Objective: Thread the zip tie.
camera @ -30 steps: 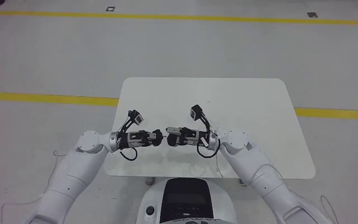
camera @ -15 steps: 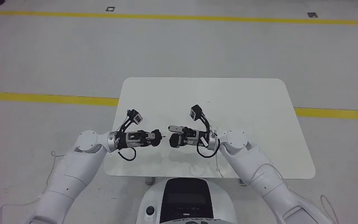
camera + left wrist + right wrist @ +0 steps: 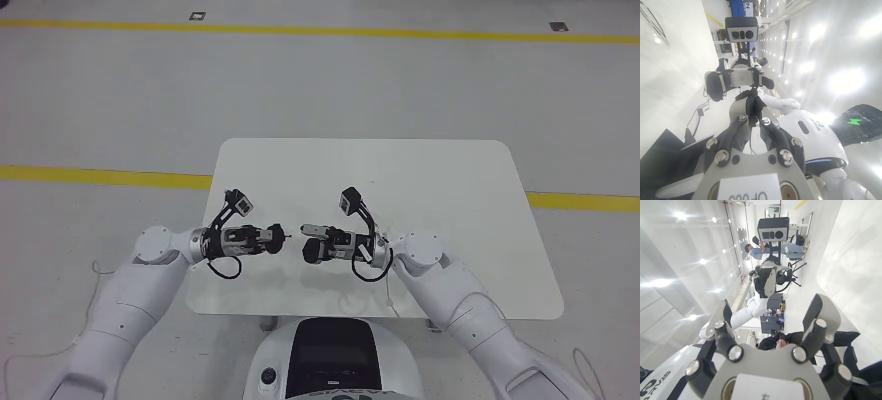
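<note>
The left gripper [image 3: 753, 113] clenches the black zip tie [image 3: 752, 98] above the table [image 3: 450, 180], mid-frame in the top view, pointing it toward the right gripper [image 3: 771, 308]. That one gapes empty, likely ready to receive the tail.

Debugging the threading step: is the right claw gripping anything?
No, the right claw stands wide open with nothing held in it.

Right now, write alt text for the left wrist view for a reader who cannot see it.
The left end effector is shut on a thin black zip tie, its tip pointing at the right end effector, which faces it with jaws open and empty.
</note>
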Tool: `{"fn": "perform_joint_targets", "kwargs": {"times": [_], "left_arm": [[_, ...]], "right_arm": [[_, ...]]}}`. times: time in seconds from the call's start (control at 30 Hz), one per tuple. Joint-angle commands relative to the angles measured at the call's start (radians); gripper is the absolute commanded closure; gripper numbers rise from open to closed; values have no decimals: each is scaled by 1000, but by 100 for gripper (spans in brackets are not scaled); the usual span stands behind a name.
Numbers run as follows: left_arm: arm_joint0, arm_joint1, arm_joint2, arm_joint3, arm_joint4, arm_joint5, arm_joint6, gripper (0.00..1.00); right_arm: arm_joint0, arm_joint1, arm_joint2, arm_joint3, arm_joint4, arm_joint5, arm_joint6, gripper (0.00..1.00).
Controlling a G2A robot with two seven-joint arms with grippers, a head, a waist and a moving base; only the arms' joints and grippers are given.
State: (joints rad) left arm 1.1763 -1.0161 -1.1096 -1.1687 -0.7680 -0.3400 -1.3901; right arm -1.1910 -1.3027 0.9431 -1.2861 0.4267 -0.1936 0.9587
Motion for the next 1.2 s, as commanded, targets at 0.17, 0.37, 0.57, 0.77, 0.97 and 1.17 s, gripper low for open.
{"fn": "perform_joint_targets", "kwargs": {"times": [0.17,0.37,0.57,0.77,0.97,1.17], "left_arm": [[-15,-3,14,5,37,0,0,100],[-17,-7,16,12,20,0,0,100],[-20,-8,-3,21,38,0,0,100],[-18,-8,-2,18,37,2,15,100],[-14,-8,1,45,-37,0,0,100],[-29,2,21,72,-63,0,0,100]], "right_arm": [[0,0,0,0,0,0,0,0],[0,0,0,0,0,0,0,0],[0,0,0,0,0,0,0,0],[0,0,0,0,0,0,0,0],[0,0,0,0,0,0,0,0],[0,0,0,0,0,0,0,0]]}}
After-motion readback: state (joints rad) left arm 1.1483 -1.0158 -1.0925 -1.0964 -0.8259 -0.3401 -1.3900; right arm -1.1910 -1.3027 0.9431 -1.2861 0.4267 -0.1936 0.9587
